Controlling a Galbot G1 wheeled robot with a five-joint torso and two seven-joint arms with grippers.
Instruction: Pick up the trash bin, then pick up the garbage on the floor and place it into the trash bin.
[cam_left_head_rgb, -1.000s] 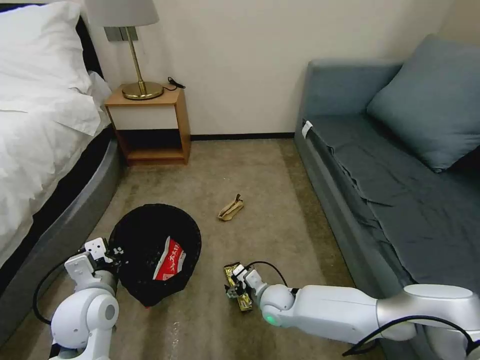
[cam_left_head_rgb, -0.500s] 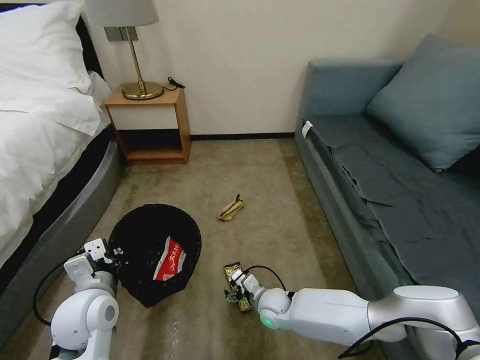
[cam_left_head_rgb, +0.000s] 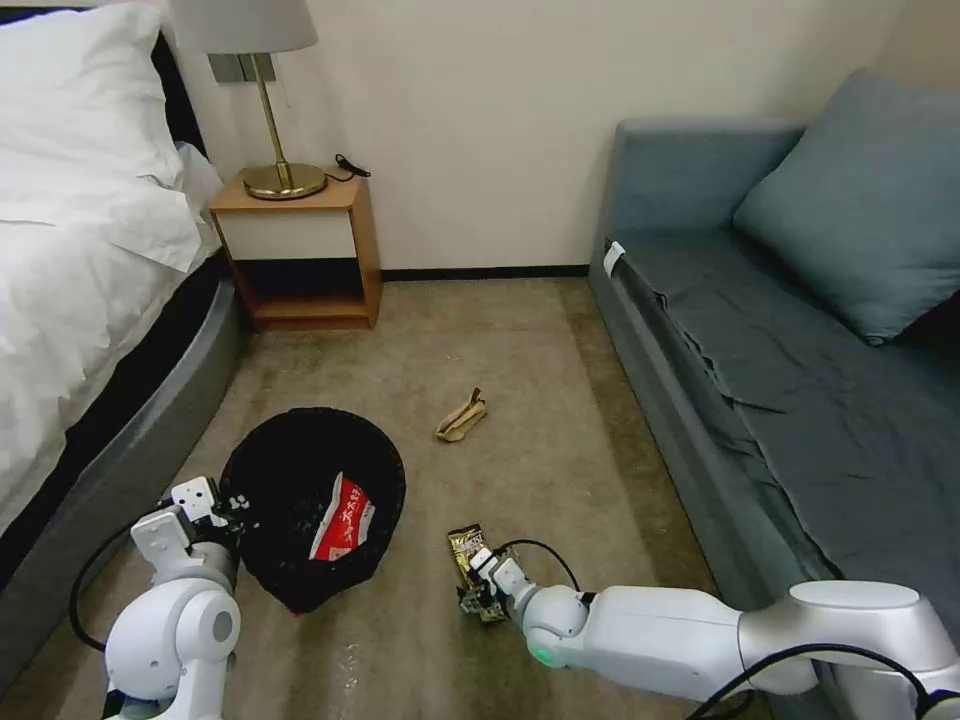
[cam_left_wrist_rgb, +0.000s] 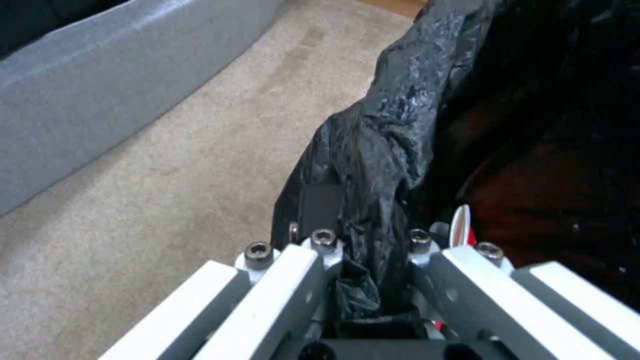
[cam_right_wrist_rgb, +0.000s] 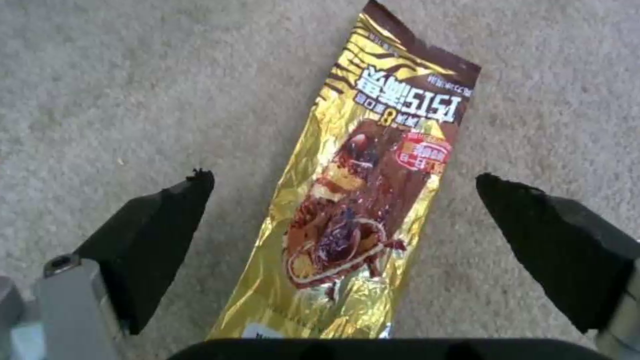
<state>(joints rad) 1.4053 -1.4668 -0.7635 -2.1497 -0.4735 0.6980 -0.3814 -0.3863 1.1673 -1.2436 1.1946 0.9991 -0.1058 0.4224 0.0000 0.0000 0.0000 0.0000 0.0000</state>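
Note:
The round black trash bin (cam_left_head_rgb: 300, 480) is tilted over the carpet at lower left, with a red-and-white wrapper (cam_left_head_rgb: 342, 518) inside. My left gripper (cam_left_head_rgb: 222, 503) is shut on the bin's rim, pinching the glossy black liner (cam_left_wrist_rgb: 373, 165). A gold-and-brown snack wrapper (cam_left_head_rgb: 465, 548) (cam_right_wrist_rgb: 360, 200) lies flat on the carpet. My right gripper (cam_left_head_rgb: 478, 590) (cam_right_wrist_rgb: 343, 192) is open low over its near end, one black finger on each side. A tan scrap (cam_left_head_rgb: 461, 416) lies farther off, mid-floor.
A bed with white bedding (cam_left_head_rgb: 70, 280) runs along the left, its grey base (cam_left_head_rgb: 140, 440) close beside the bin. A blue-grey sofa (cam_left_head_rgb: 780, 340) lines the right. A wooden nightstand (cam_left_head_rgb: 295, 250) with a brass lamp (cam_left_head_rgb: 275, 120) stands at the far wall.
My right gripper has slid back toward me along the snack wrapper, uncovering more of its far end. The left arm and bin have barely moved.

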